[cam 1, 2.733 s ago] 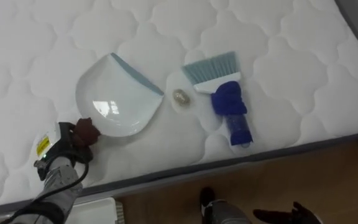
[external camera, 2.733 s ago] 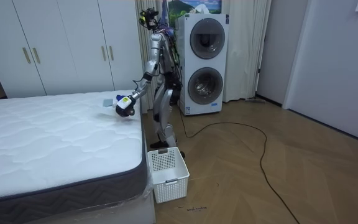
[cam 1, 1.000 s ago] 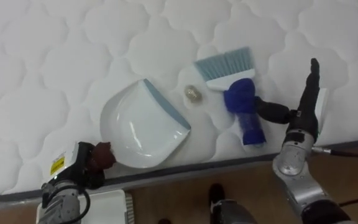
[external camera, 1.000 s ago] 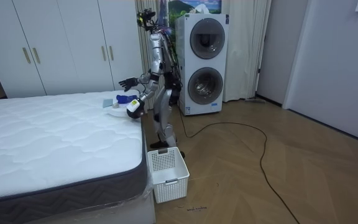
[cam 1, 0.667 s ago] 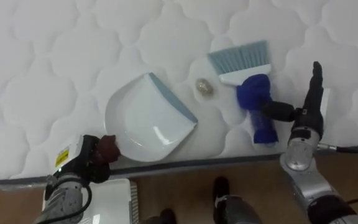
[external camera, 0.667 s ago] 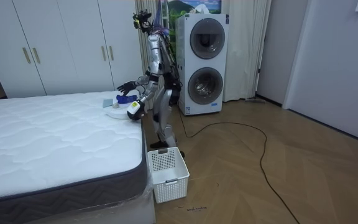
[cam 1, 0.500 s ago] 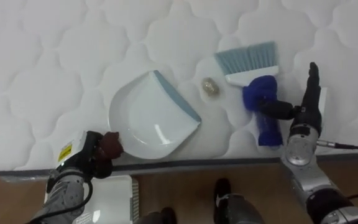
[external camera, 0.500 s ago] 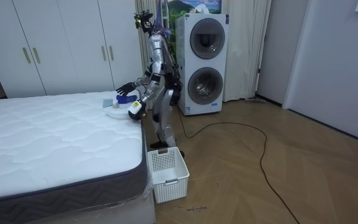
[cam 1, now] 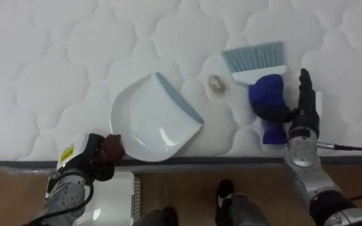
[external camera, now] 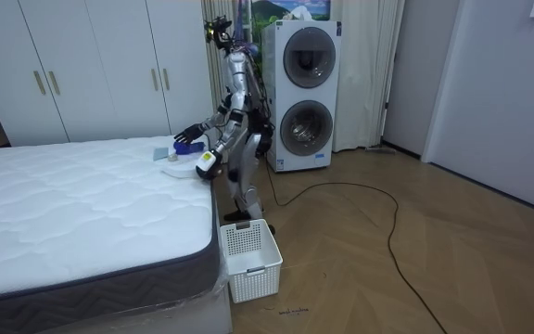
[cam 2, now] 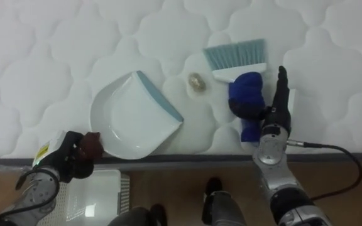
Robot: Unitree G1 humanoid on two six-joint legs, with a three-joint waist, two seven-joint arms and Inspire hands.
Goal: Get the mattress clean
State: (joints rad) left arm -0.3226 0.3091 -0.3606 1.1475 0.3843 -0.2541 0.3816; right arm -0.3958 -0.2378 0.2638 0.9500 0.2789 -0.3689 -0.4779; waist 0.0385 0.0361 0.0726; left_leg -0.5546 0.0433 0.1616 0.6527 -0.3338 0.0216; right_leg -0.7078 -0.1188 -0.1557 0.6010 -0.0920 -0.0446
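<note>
Setting: white quilted mattress [cam 1: 43, 63], bare of bedding; robot standing at its edge near a corner, two stacked white washing machines [external camera: 304, 93] behind it in the room view.
Debris: small crumpled beige scrap [cam 1: 217, 83], lying on the mattress between the dustpan's lip and the brush's bristles; it appears to touch neither.
Dustpan: white plastic dustpan with a grey-blue lip [cam 1: 149, 119], flat on the mattress near the edge, lip turned toward the scrap, pan empty.
Left hand: left hand [cam 1: 80, 164], low at the mattress edge, fingers clenched round the dustpan's dark brown handle.
Brush: hand brush with pale blue bristles and a chunky blue handle [cam 1: 264, 94], lying flat, bristles pointing away from the robot, handle end near the mattress edge.
Right hand: right hand [cam 1: 304, 116], just beside the brush handle on its right, fingers straight and pointing up the bed, thumb reaching across against the handle; not closed round it.
Floor: white slotted plastic basket [cam 1: 115, 196], on the wooden floor below the left hand.
Done: dustpan in grasp and set in place beside the scrap.
Left: by my reading, brush to be gripped, scrap swept into the pan, pan emptied, probably into the basket.
Progress: early; nothing collected so far.
</note>
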